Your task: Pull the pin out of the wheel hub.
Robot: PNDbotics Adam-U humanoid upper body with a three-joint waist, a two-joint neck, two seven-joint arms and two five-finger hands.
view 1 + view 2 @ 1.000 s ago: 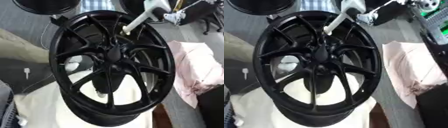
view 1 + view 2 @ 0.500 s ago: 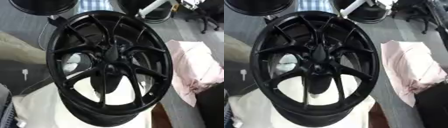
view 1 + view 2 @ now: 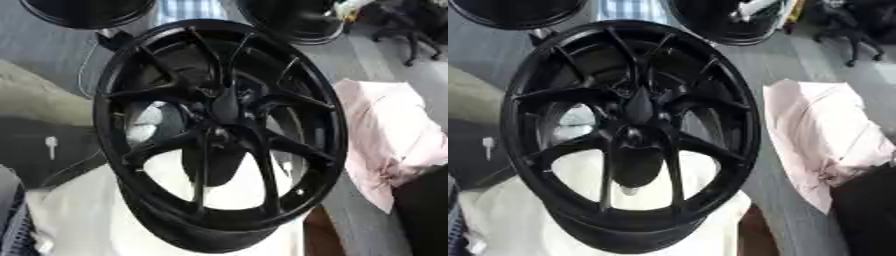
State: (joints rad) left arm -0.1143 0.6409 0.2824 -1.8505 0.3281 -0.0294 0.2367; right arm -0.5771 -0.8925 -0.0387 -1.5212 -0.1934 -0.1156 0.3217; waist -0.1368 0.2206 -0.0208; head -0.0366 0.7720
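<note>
black wheel hub (image 3: pixel 219 130) lying flat, white arm (image 3: pixel 745 7) far behind

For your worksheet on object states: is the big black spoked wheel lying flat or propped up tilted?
Lying flat. The black spoked alloy wheel rests on its lower rim on a white padded surface, face pointing up.

Honestly can't make out any pin in the wheel hub (image 3: pixel 627 132), the center is just a dark blur. Neither hand shows clearly; only a white arm piece (image 3: pixel 748 7) pokes in at the top edge, cut off. Two more black rims (image 3: pixel 87 11) up top are cropped, and the pink cloth (image 3: pixel 389 135) runs off the right side.
</note>
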